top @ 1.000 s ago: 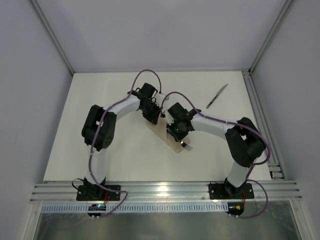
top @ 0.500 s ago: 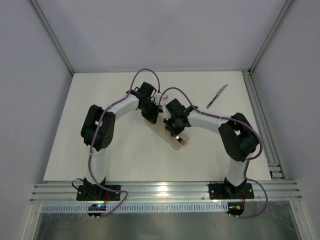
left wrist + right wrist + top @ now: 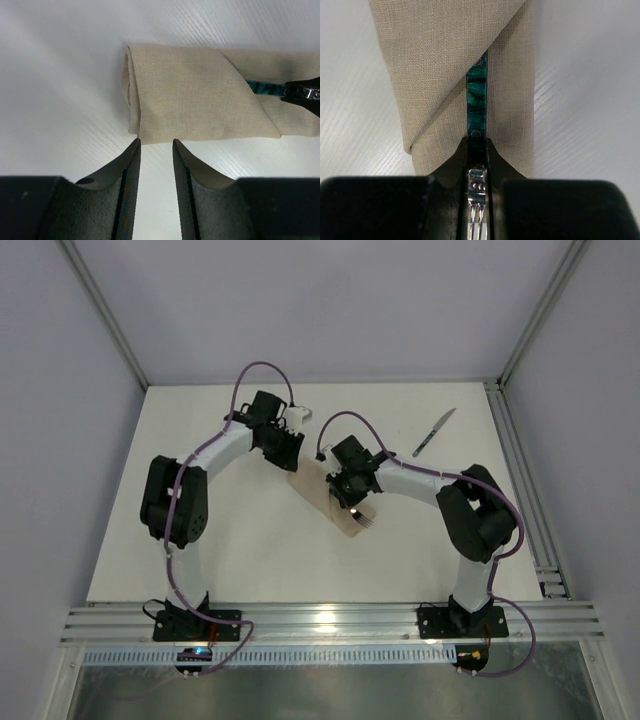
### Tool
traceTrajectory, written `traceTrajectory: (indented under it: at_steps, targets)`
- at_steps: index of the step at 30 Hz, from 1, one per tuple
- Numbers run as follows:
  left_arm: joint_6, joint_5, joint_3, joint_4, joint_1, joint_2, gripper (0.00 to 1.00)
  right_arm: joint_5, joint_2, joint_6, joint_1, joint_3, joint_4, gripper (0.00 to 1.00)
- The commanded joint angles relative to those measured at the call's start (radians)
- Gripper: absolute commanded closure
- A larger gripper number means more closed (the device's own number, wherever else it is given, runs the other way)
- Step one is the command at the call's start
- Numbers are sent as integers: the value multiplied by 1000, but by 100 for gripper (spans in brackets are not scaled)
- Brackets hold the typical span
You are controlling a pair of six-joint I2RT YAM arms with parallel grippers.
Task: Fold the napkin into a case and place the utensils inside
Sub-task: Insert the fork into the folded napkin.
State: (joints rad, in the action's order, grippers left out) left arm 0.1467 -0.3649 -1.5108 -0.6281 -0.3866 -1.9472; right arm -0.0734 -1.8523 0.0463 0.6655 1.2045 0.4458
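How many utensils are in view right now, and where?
2. The fork is gripped in the right claw, its handle partly inside the case; the knife lies on the table, far right. None seems hidden.

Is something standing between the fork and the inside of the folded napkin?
Nothing visible does. The fork has its green handle partly under the diagonal flap of the napkin, and the right gripper is shut on it. The left gripper stands off the napkin's closed end, not touching. The inside of the fold is hidden.
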Motion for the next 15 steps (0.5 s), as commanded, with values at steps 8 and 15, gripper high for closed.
traceTrajectory:
  at_steps: [8, 15]
  targets:
    - [10, 32, -20, 39, 12, -88, 75, 9, -4, -11, -4, 50, -48, 96]
    - [22, -2, -23, 48, 8, -101, 88, 37, -45, -10, -3, 99, -55, 96]
